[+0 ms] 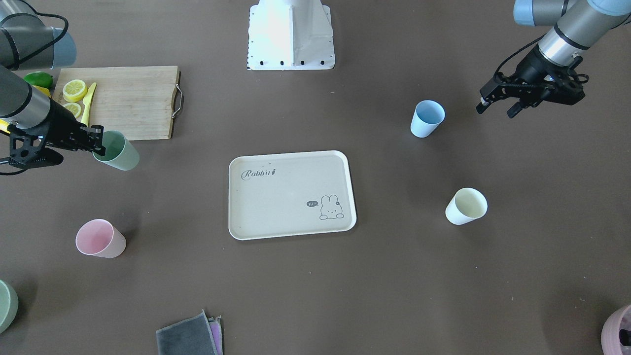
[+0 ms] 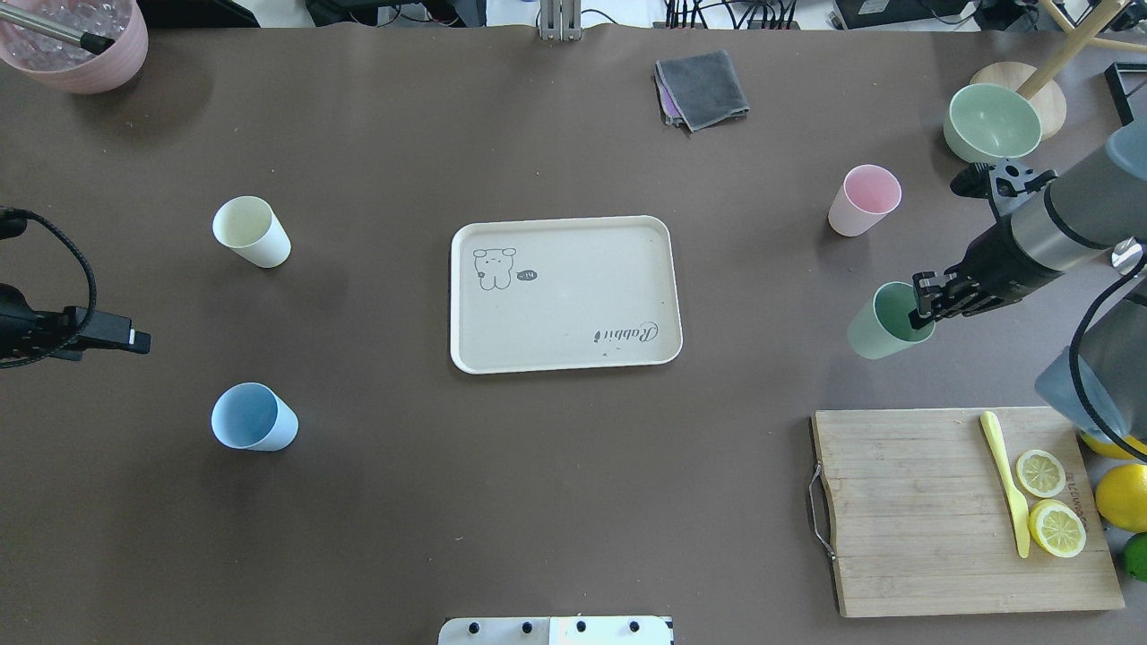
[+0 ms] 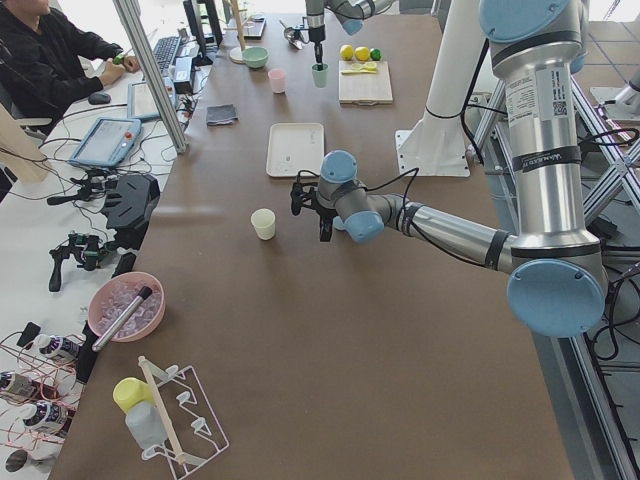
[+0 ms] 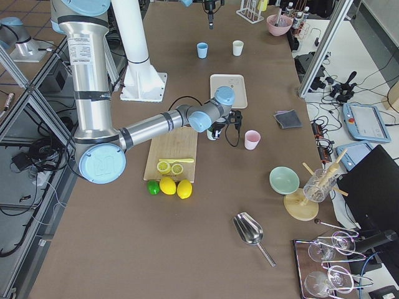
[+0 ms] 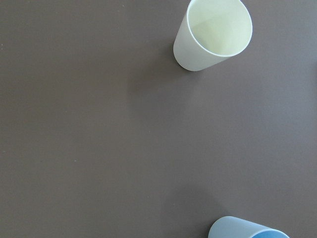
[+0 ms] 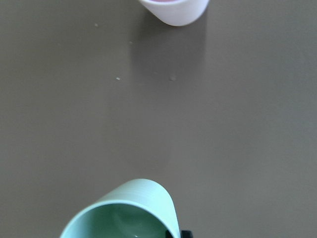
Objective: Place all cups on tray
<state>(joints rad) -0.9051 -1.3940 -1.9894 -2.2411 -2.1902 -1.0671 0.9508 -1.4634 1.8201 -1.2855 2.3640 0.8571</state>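
right gripper (image 2: 923,305) reads as closed on the mint green cup (image 2: 874,333), pinching its rim wall: one jaw inside the mouth, the other just outside in the right wrist view. cannot tell whether the cup is off the table. the cup is upright, mouth up, long axis vertical, near the cutting board (image 2: 914,511) on the robot's right side. key relation: the tray (image 2: 573,296) lies well apart from this cup, toward the table centre on the robot's left, with its long axis running left-right across the table and nothing on it. so the carry likely goes sideways toward centre. pink cup (image 2: 860,202) stands near, also on the right arm's side. left gripper (image 1: 495,111) hovers with jaws spread, holding nothing. it is nearer the light blue cup (image 1: 426,121) than the cream-white cup (image 1: 463,207). both are upright.
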